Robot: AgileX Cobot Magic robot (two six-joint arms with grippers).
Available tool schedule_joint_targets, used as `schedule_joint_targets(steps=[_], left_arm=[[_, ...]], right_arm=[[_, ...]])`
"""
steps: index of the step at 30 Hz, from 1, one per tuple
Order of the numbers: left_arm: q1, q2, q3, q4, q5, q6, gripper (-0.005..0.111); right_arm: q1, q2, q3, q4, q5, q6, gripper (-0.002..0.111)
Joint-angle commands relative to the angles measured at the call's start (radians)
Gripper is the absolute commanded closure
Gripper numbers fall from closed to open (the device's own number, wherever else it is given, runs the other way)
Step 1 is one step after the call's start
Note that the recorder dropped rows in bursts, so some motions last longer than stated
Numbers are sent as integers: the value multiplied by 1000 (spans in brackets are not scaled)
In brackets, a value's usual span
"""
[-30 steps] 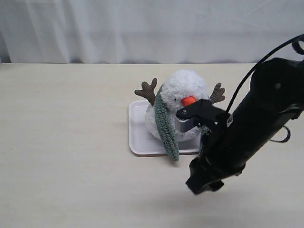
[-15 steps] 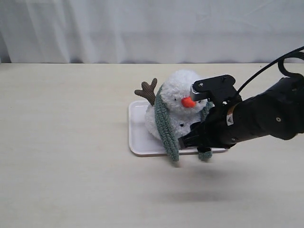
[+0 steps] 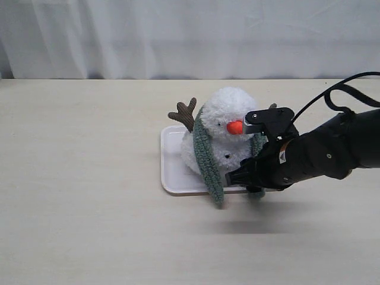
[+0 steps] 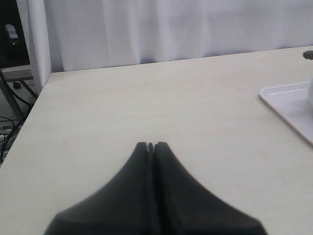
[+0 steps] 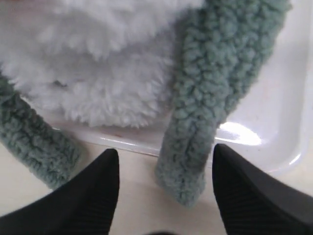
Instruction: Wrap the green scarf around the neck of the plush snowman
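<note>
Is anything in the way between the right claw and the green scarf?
Nothing visible does. The open right gripper faces one hanging end of the fuzzy grey-green knitted scarf, which sits in line between its fingertips.

The desk (image 3: 89,208) is pale and smooth, with a light wood look. A flat white tray (image 3: 172,172) lies on it, near the middle and a bit closer to the far edge. Two ends of the green scarf (image 3: 208,163) hang over the tray's front rim and touch the desk.
</note>
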Motion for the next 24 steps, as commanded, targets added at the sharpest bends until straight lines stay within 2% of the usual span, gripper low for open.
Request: schedule_joint_targets(steps=[1,7,9,24], left_arm=[[-1,-3,3,1,-10,1,107],[-1,-3,3,1,-10,1,107],[-1,-3,3,1,-10,1,107],[-1,-3,3,-3,-12,1,107]], right_arm=[[-6,29,4,-6,-31,4,60],[0,31,4,-6,-31,4,96],[0,31,4,-6,-31,4,104],[0,-31,4,42,36,2,104]])
